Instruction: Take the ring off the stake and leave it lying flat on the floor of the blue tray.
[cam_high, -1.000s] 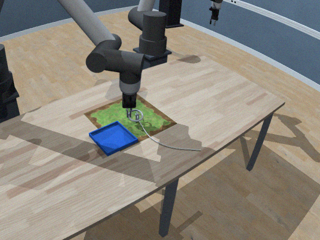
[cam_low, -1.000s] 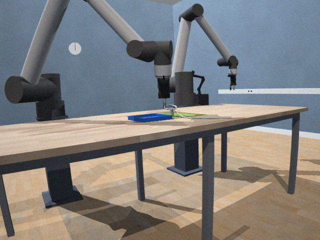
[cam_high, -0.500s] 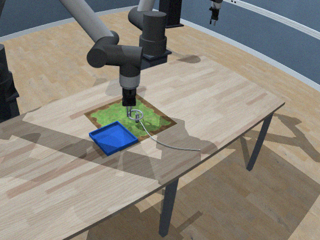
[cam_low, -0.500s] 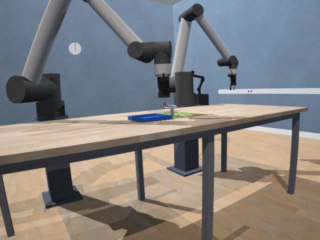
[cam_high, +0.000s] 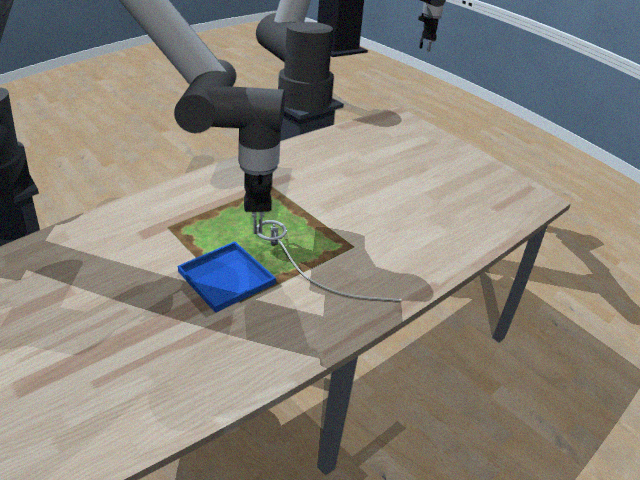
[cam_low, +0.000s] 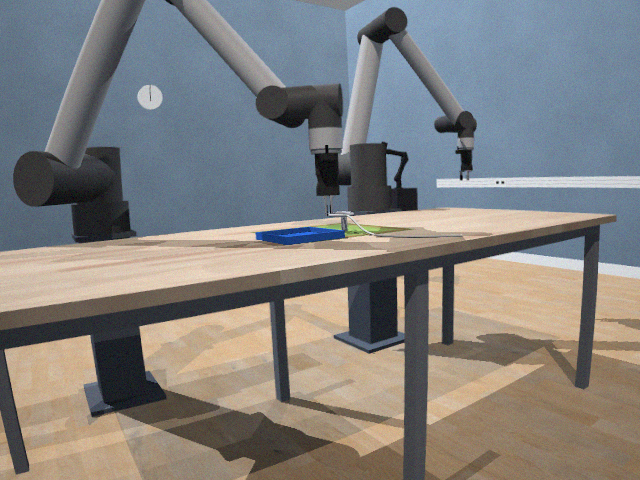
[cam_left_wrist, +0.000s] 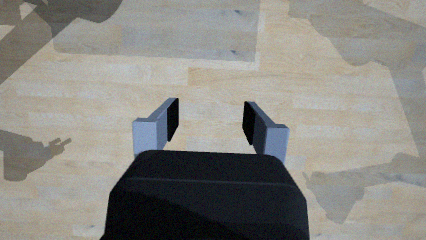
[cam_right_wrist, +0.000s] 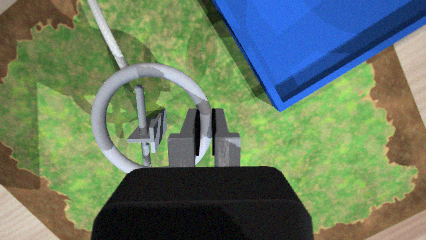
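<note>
A grey ring (cam_high: 285, 230) (cam_low: 341, 212) (cam_right_wrist: 99, 120) is held roughly level at about the top of the stake (cam_high: 274, 236) (cam_low: 344, 223) (cam_right_wrist: 141, 110). In the right wrist view it encircles the stake; I cannot tell whether the stake's top is still inside it. My right gripper (cam_high: 256, 231) (cam_low: 328, 212) (cam_right_wrist: 206, 122) is shut on the ring's side nearest the tray. The blue tray (cam_high: 227, 273) (cam_low: 299, 238) (cam_right_wrist: 310, 50) is empty. My left gripper (cam_high: 425, 48) (cam_low: 464, 176) (cam_left_wrist: 211, 113) is open and empty, far from the table.
A pale cord (cam_high: 361, 298) (cam_right_wrist: 109, 37) runs from the ring across the table towards its edge. The stake stands on a green and brown mat (cam_high: 310, 227) (cam_right_wrist: 300, 150). The tray overlaps one corner of this mat, close to the stake.
</note>
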